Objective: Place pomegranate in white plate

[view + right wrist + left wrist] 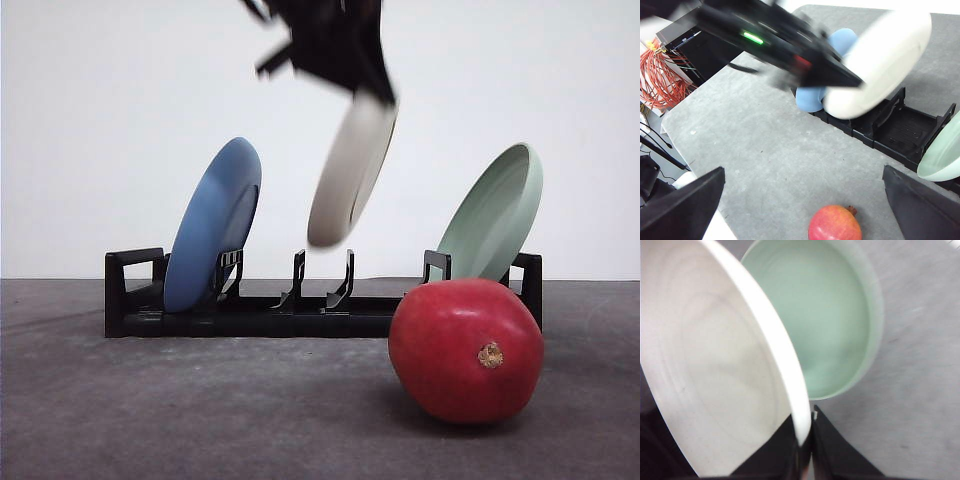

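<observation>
Starting at our left, our left gripper (805, 450) is clamped on the rim of the white plate (350, 170), which hangs tilted on edge above the middle slots of the black rack (260, 315) (blue plate (212, 225) to its left, green plate (495, 215) to its right). The pomegranate (465, 350) lies on the table, in front of the rack's right end. Our right gripper (800, 200) hovers wide open, empty, nearer the fruit.

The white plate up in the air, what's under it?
Under the white plate, held by the left gripper, sits the black rack with empty slots. The blue plate covers part of the rack's left end.
</observation>
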Available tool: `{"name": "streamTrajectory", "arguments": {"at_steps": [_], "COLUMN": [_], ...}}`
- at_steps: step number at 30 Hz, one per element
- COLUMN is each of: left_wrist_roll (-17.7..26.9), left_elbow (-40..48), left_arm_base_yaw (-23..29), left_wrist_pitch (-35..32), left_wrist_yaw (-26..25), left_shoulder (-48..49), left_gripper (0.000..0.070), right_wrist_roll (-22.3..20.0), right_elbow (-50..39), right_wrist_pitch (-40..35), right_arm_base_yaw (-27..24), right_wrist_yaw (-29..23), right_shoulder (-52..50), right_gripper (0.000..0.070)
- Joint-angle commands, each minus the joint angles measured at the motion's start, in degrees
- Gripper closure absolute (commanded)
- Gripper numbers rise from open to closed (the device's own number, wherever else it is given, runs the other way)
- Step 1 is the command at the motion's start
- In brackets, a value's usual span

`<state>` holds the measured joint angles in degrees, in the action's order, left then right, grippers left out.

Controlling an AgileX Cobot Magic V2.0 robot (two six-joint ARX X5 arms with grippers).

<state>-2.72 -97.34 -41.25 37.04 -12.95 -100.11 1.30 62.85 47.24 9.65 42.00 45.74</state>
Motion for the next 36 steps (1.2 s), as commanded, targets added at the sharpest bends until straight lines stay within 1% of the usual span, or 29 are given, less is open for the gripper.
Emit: {"name": "streamTrajectory", "arguments": {"at_steps": [1, 5, 7, 9, 11, 14, 17, 19, 21, 23, 27, 32, 36], "left_wrist_roll": [0.3, 0.3, 0.3, 0.3, 0.3, -0.1, -2.3, -3.6, -4.6, -5.5, -6.2, -6.9, -7.7], "left_elbow": [-1.4, -1.4, -1.4, -1.4, -1.4, -1.2, -0.1, 1.7, 4.7, 8.6, 17.6, 27.0, 30.6], "left_arm_base_yaw": [-1.2, -3.5, -5.0, -6.7, -8.8, -12.8, -17.1, -19.8, -22.3, -24.6, -27.6, -29.7, -30.8], "left_wrist_pitch": [0.6, 6.2, 10.9, 16.1, 21.3, 28.3, 34.2, 36.8, 36.6, 35.8, 30.6, 22.8, 18.6], "left_wrist_yaw": [-0.9, -1.2, -0.9, 0.5, 4.4, 11.4, 16.6, 20.2, 23.2, 25.2, 28.1, 29.0, 29.1], "left_shoulder": [1.7, 7.7, 10.6, 13.0, 15.1, 17.1, 17.5, 17.5, 17.5, 17.5, 17.3, 15.3, 10.9], "left_gripper": [0.07, 0.07, 0.07, 0.07, 0.0699, 0.0699, 0.0699, 0.0699, 0.0699, 0.0699, 0.0699, 0.0699, 0.0699], "right_wrist_roll": [-0.5, -0.5, -0.5, -0.5, -0.5, -0.5, -0.5, -0.5, -0.5, -0.5, -0.5, -0.5, -0.5], "right_elbow": [0.9, 0.9, 0.9, 0.9, 0.9, 0.9, 0.9, 0.9, 0.9, 0.9, 0.9, 0.9, 0.9], "right_wrist_pitch": [-0.5, -0.4, -0.3, 0.0, 0.3, 0.8, 0.9, 0.9, 0.9, 1.0, 1.0, 1.0, 1.0], "right_arm_base_yaw": [0.2, 0.2, 0.2, 0.2, 0.2, 0.2, 0.2, 0.2, 0.2, 0.2, 0.2, 0.2, 0.2], "right_wrist_yaw": [0.2, 0.2, 0.2, 0.2, 0.2, 0.2, 0.2, 0.2, 0.2, 0.2, 0.2, 0.2, 0.2], "right_shoulder": [0.2, 0.2, 0.2, 0.2, 0.2, 0.2, 0.2, 0.2, 0.2, 0.2, 0.2, 0.3, 0.3], "right_gripper": [0.0057, 0.0056, 0.0057, 0.0057, 0.0057, 0.0057, 0.0057, 0.0057, 0.0057, 0.0057, 0.0057, 0.0057, 0.0057]}}
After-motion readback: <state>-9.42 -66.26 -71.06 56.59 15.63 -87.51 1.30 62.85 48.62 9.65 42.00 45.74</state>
